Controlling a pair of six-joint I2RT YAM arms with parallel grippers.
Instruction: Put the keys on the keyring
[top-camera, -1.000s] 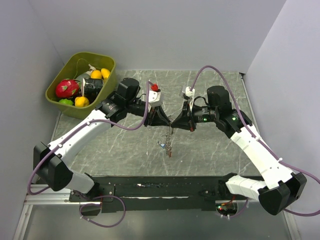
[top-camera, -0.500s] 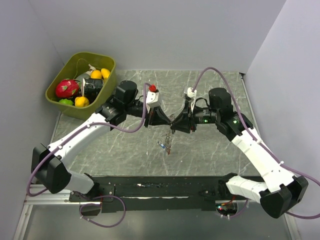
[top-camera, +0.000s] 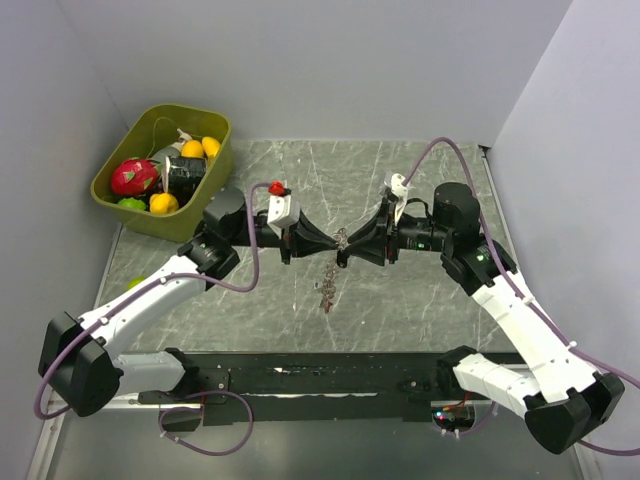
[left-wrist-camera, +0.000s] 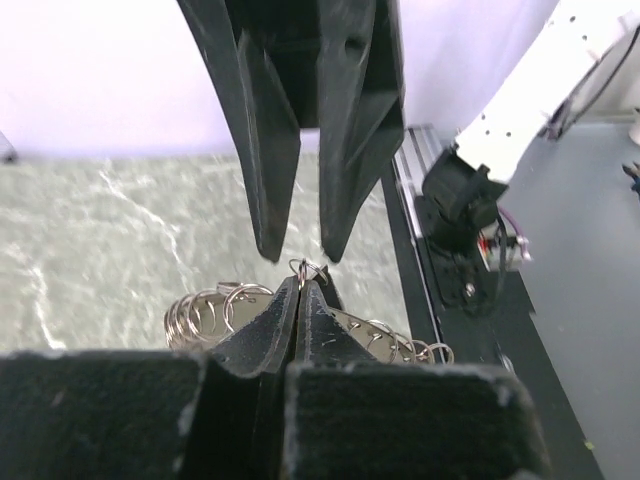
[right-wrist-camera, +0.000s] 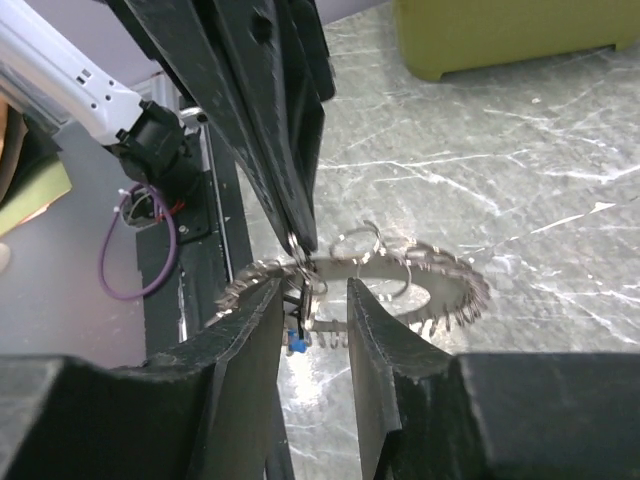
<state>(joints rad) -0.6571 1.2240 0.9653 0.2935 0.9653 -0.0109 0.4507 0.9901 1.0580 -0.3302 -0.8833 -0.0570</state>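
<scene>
Your olive-green plastic bin (top-camera: 150, 224) at the grey marbled bench's (top-camera: 430, 300) far left holds a red dragon fruit (top-camera: 134, 177), yellow lemons (top-camera: 163, 203) and a black can (top-camera: 184, 175). The thin metal keyring (right-wrist-camera: 440, 270), edged with small silvery wire rings, hangs mid-bench, pinched in your closed left claw (left-wrist-camera: 302, 283). Your right claw (right-wrist-camera: 315, 295) stands parted around a tiny blue-headed key (right-wrist-camera: 297, 344).

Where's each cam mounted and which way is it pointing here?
Top external: above and behind the bases, looking down on the table; both arms show.
Left wrist: on the left arm, facing along the left gripper, shut fingers low in frame, toward the right gripper.
Right wrist: opposite direction, own parted fingers low in frame.
Shared: both wrist views show the keyring.
</scene>
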